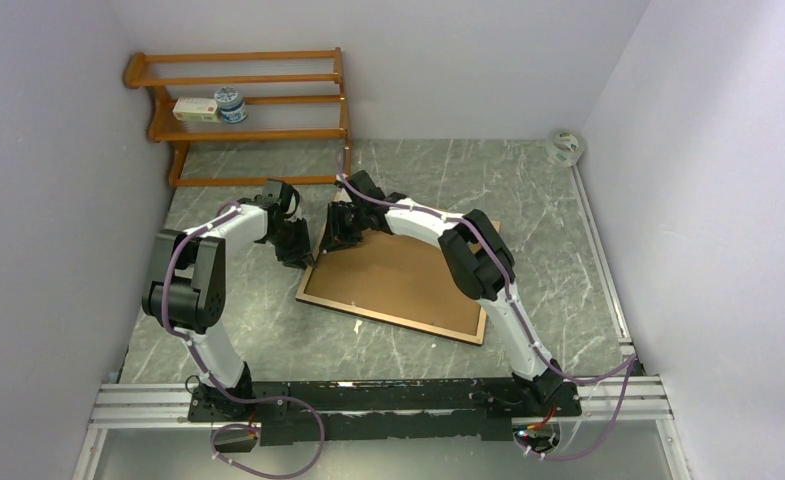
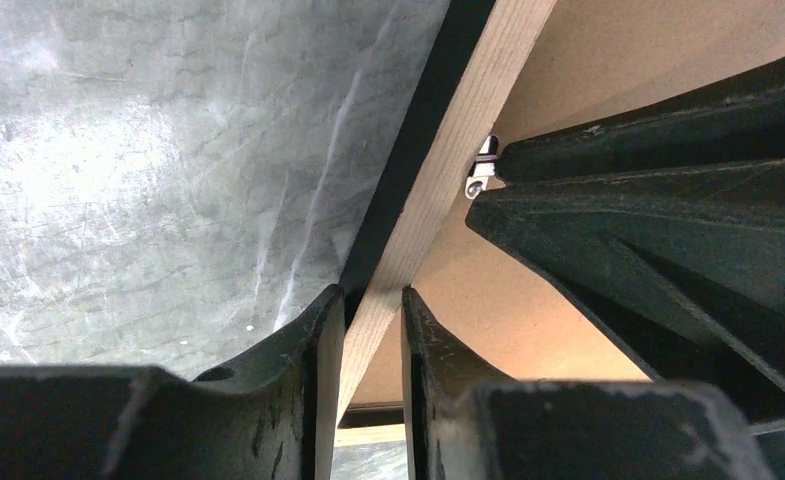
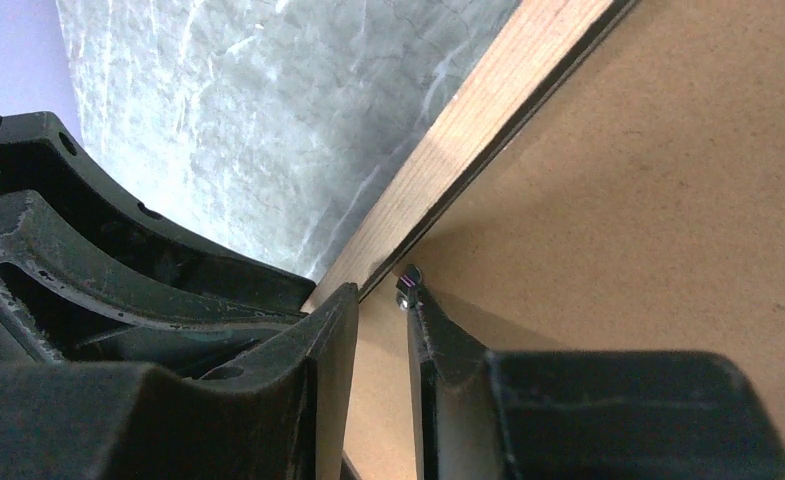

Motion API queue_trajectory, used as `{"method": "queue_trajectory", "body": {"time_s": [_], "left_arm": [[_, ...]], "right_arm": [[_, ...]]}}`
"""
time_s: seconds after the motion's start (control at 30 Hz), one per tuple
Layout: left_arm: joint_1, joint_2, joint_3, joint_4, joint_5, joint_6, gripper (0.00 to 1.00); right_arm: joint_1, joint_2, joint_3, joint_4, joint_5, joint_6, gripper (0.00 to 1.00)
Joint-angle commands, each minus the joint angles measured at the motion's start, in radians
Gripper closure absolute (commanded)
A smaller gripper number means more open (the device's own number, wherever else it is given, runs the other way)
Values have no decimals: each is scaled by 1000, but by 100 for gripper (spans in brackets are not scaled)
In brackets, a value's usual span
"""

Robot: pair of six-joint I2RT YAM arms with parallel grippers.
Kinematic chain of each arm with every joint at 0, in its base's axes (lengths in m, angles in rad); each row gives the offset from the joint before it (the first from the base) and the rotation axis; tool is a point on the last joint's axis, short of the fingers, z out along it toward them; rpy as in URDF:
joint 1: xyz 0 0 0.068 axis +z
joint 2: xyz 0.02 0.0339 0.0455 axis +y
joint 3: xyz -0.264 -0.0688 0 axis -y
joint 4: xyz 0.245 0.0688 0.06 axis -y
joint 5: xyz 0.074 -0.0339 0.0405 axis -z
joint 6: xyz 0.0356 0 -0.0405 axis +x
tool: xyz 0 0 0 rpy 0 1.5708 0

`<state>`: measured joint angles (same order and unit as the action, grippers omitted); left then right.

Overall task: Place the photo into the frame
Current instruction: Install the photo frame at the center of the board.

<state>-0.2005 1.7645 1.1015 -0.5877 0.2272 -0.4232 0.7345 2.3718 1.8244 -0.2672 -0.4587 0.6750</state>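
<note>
The frame (image 1: pixel 388 318) lies back-up on the table, with the flat brown backing board (image 1: pixel 398 275) set in it. The photo is hidden. My left gripper (image 1: pixel 296 252) is near the frame's front left corner. In the left wrist view its fingers (image 2: pixel 373 295) are shut on the light wood rail (image 2: pixel 458 130). My right gripper (image 1: pixel 333 240) hovers over the board just inside that rail (image 3: pixel 468 130). It (image 3: pixel 381 290) stands a narrow gap open with nothing between the jaws. One fingertip touches a small metal tab (image 3: pixel 406 285), which also shows in the left wrist view (image 2: pixel 481 170).
An orange-brown shelf rack (image 1: pixel 248 100) stands at the back left with a small box and a tin on it. A tape roll (image 1: pixel 565 147) lies at the back right by the wall. Walls close in on three sides.
</note>
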Motion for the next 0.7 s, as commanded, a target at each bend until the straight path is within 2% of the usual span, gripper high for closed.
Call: {"method": "queue_trajectory", "body": {"time_s": [0.0,0.67], "left_arm": [[1,37,-19,-44,-28,6,71],[1,40,-15,-47,-38,4,71]], "right_arm": [[3,30,26,46,-57,-25,71],[3,68,19,87,-181,-47,71]]}}
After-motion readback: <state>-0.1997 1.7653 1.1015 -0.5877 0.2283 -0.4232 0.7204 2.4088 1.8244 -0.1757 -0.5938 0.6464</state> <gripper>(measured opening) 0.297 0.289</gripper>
